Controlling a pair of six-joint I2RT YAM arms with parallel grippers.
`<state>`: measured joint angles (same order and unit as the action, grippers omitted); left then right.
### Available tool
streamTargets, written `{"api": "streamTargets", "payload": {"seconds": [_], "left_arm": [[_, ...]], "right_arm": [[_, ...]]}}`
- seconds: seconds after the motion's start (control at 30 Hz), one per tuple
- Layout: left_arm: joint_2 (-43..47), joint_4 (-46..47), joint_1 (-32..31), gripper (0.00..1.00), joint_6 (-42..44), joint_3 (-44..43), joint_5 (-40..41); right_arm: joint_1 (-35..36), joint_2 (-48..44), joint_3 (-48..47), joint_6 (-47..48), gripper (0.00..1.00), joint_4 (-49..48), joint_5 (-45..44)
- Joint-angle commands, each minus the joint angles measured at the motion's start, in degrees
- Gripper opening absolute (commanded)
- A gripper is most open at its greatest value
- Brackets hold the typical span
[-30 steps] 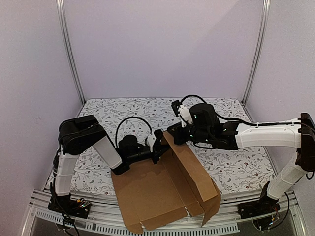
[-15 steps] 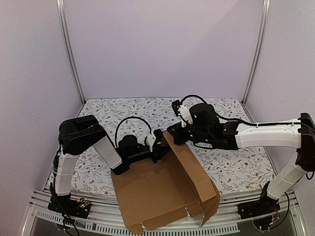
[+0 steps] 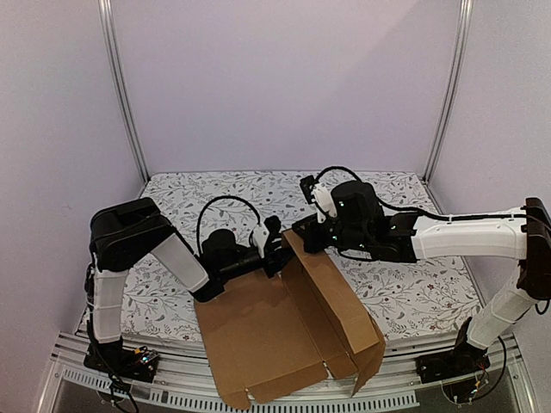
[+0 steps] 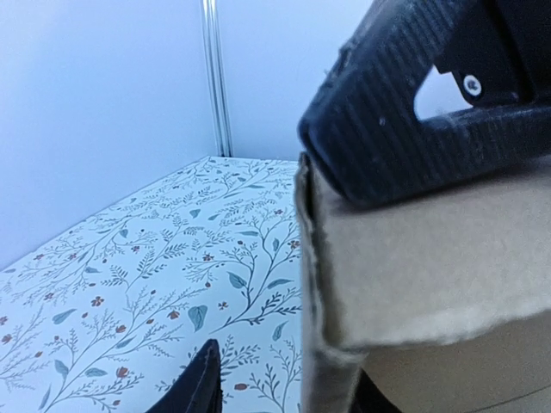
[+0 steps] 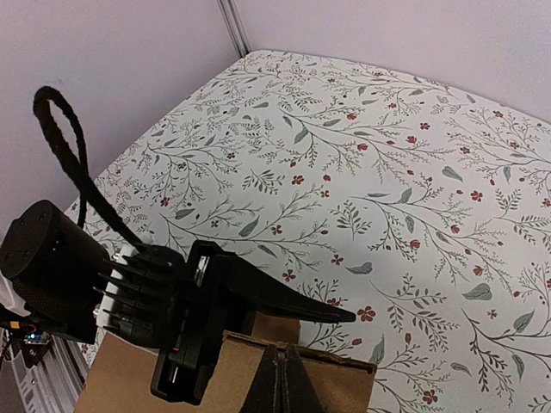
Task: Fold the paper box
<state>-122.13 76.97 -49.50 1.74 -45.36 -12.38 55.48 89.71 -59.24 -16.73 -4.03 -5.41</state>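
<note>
The paper box is a brown cardboard sheet lying flat at the table's near edge, with its right panel raised and tilted. My left gripper is open at the panel's far corner. In the left wrist view the left gripper has the cardboard edge standing between its jaws. My right gripper is shut, and its tips rest against the top of the same panel. One of its fingers lies across the cardboard's top corner.
A floral cloth covers the table. Metal frame posts and pale walls stand on both sides and behind. The box overhangs the front rail. The left arm's cable loops above its wrist.
My left gripper has risen slightly along the panel's far corner and the left arm's elbow has shifted left. The right arm and the box have not moved.
</note>
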Motion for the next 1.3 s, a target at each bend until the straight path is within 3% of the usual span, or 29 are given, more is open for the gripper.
{"api": "streamTargets", "payload": {"seconds": [0.0, 0.1, 0.23, 0.67, 1.0, 1.27], "left_arm": [[1.5, -1.7, -0.2, 0.37, -0.1, -0.3, -0.8], [1.8, -1.9, -0.2, 0.26, -0.4, -0.3, -1.5], [2.3, -2.3, -0.1, 0.01, -0.5, -0.3, -2.0], [3.0, -2.2, -0.1, 0.00, -0.9, 0.4, -1.1], [6.3, -7.3, 0.0, 0.00, -0.2, 1.5, 7.7], [10.0, -11.2, 0.7, 0.00, -3.2, 3.1, 20.6]], "right_arm": [[0.5, -0.3, 1.4, -0.1, 0.00, 4.6, 0.8], [0.6, -0.3, 1.5, -0.1, 0.00, 4.6, 0.7], [0.6, -0.3, 1.7, -0.3, 0.00, 4.6, 0.6], [0.7, -0.8, 1.9, -0.3, 0.01, 4.5, 0.2], [0.7, -6.7, 1.5, 1.9, 0.43, 8.8, -3.6], [0.6, -15.8, 1.8, 4.5, 0.49, 17.1, -8.9]]}}
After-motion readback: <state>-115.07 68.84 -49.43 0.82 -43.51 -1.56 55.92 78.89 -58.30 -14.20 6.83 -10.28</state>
